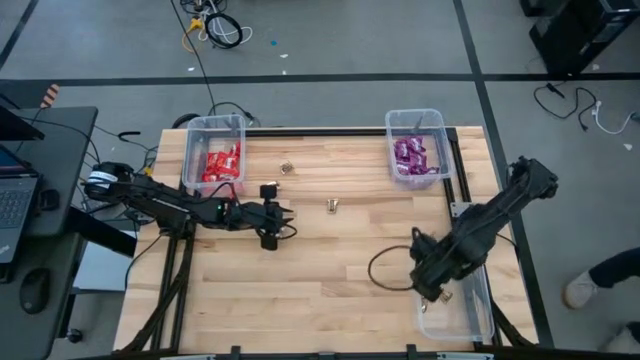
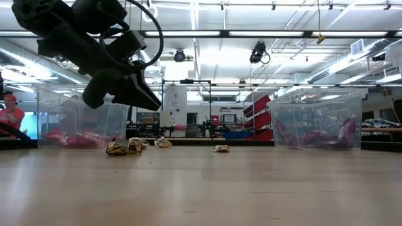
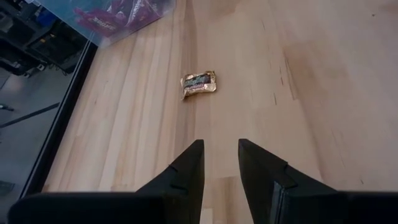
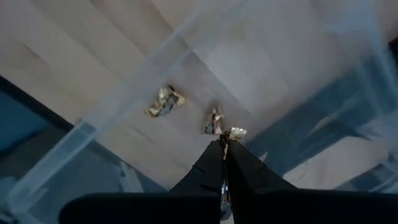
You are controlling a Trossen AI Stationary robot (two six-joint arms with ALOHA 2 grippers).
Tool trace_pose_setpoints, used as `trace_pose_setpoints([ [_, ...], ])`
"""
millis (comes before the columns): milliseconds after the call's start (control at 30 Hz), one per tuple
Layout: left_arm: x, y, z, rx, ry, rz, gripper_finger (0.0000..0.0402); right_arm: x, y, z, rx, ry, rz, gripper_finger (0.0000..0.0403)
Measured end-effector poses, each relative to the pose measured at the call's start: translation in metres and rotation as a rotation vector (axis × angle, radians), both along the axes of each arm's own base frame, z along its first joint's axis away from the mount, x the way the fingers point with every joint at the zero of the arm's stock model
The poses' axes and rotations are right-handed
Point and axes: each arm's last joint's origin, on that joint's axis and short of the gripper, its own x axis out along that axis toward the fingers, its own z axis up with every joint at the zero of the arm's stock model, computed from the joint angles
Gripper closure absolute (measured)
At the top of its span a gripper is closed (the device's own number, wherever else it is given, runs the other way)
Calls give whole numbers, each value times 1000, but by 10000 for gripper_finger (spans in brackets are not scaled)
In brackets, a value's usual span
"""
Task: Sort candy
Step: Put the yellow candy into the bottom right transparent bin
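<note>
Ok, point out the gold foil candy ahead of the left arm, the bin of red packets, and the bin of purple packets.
Gold foil-wrapped candy (image 3: 198, 84): left wrist view, wrapper's middle.
Clear plastic bin of red packets (image 1: 190, 150): high view, left wall.
Clear plastic bin of purple packets (image 1: 415, 116): high view, far rim.

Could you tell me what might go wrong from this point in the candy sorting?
1. The right gripper pinches a gold piece only at its fingertips above the clear bin; it may slip early or cling on release.
2. The left gripper is open with a narrow gap, aimed at a flat gold candy on the wood; the fingers might push it along rather than straddle it.
</note>
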Motion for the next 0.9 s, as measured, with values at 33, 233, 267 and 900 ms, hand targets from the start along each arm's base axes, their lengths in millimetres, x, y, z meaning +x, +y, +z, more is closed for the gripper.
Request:
trace_pose_setpoints([
  [33,0,0,0,1,0,1,300,1,4,-4,-3,21,7,396],
  [233,0,0,0,4,0,3,300,7,25,-21,5,56,42,396],
  [267,0,0,0,4,0,4,300,7,28,-22,8,46,45,396],
  [900,-1,0,-1,5,11,3,300,-36,43,-1,-103,-149,-79,396],
])
